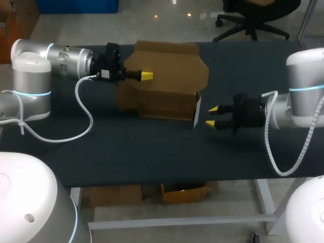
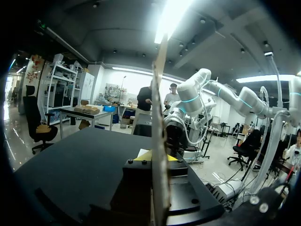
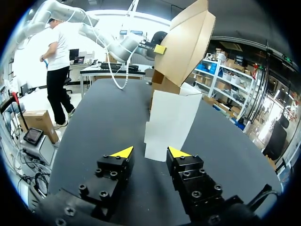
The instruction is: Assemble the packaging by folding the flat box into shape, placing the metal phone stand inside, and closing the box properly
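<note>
You see the cardboard box (image 1: pixel 167 86) half-folded on the tabletop (image 1: pixel 152 152), one flap clamped between the left gripper's (image 1: pixel 144 76) fingers. Just beside the box's white end flap (image 1: pixel 197 112), the right gripper's (image 1: pixel 212 116) fingers stand apart.

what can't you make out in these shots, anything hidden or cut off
- Metal phone stand: seen in no view. In the head view the raised flap covers the inside of the cardboard box, so whether it is in there cannot be told.
- Left gripper: the head view shows one yellow tip; the flap hides the other.
- Left wrist view: the edge-on flap blocks the rest of the box.
</note>
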